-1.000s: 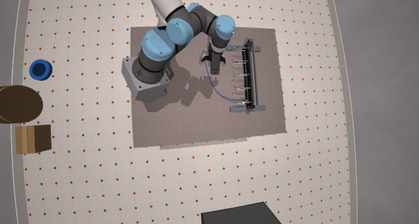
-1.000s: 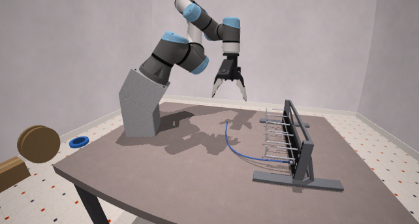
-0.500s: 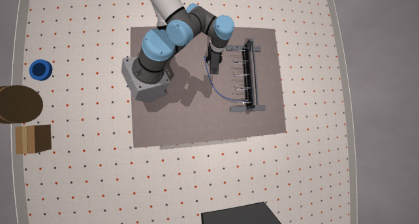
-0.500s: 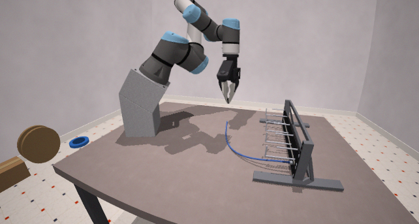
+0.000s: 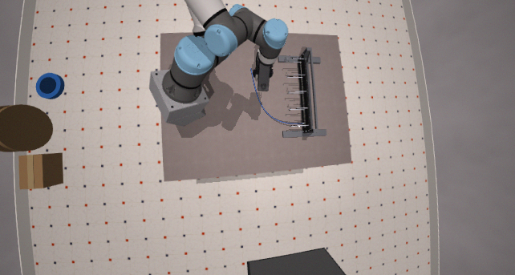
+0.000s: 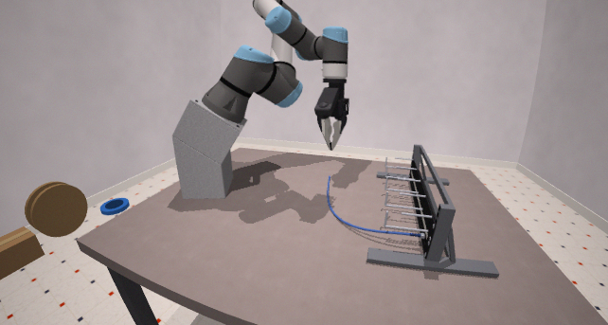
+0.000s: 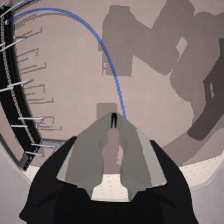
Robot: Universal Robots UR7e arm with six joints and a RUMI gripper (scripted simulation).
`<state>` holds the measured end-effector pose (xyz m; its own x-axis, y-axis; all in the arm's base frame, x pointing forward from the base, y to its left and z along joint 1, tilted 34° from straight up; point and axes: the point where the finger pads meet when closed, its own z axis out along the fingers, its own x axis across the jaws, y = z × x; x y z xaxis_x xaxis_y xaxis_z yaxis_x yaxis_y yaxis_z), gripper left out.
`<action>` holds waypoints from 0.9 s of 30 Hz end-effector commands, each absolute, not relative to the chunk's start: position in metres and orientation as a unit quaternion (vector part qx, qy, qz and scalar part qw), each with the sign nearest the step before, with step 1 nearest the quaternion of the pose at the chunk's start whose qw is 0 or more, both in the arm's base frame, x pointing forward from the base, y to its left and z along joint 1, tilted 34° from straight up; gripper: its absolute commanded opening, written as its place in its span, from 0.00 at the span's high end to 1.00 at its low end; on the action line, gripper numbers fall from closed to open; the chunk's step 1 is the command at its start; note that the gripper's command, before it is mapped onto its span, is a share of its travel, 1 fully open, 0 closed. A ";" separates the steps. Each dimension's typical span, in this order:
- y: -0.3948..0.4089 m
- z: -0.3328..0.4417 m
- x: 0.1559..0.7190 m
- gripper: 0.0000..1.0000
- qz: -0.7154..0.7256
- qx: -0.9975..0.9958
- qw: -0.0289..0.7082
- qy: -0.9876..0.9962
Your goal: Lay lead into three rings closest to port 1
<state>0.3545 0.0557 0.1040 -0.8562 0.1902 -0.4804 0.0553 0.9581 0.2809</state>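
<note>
The blue lead lies in a curve on the brown table. One end is plugged into the near end of the black rack. Its free end rests on the table top. Steel rings stick out from the rack in a row, and none of them holds the lead. My gripper is shut on nothing. It points down and hangs above the lead's free end, clear of it.
The arm's grey pedestal stands at the table's left. On the floor are a blue ring, a brown disc, a cardboard box and a dark block.
</note>
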 end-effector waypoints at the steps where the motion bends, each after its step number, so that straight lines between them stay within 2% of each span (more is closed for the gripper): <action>1: 0.056 0.104 0.355 1.00 0.129 0.064 0.261 0.955; 27: 0.055 0.104 0.355 1.00 0.125 0.050 0.263 0.955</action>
<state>0.3547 0.0555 0.1041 -0.8571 0.1724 -0.4855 0.0395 0.9615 0.2718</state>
